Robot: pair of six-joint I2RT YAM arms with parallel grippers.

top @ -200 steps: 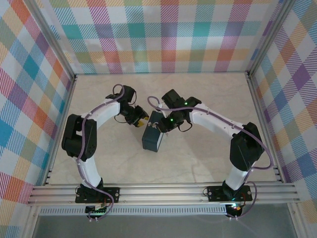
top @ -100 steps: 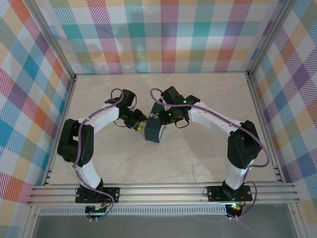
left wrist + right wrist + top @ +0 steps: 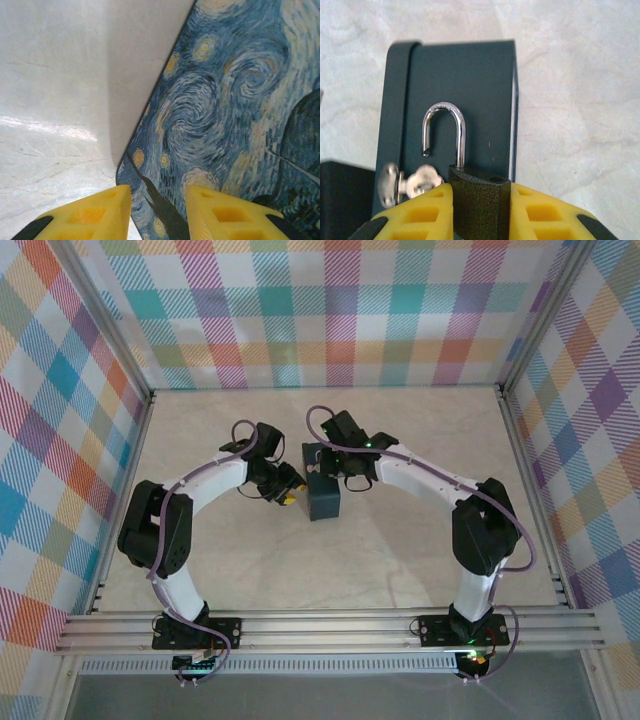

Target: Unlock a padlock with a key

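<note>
Padlock (image 3: 480, 210), lower centre of right-wrist frame, clamped by the right tool (image 3: 481, 192); shackle (image 3: 444, 106) sprung free, box latch at its left. Left tool (image 3: 157, 200) gapes empty beside the blue tin (image 3: 240, 125). We advise holding the body steady, untwisted.

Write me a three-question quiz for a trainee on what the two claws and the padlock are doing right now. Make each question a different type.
1. Fill in: the left claw, pointing at a corner of the tin, is ___ (open or shut).
2. Multiple choice: what does the right claw grip? A: the tin. B: the padlock. C: nothing.
3. True or false: the shackle stands open, with one end free of the padlock's body.

Key: 1 open; 2 B; 3 true.
</note>
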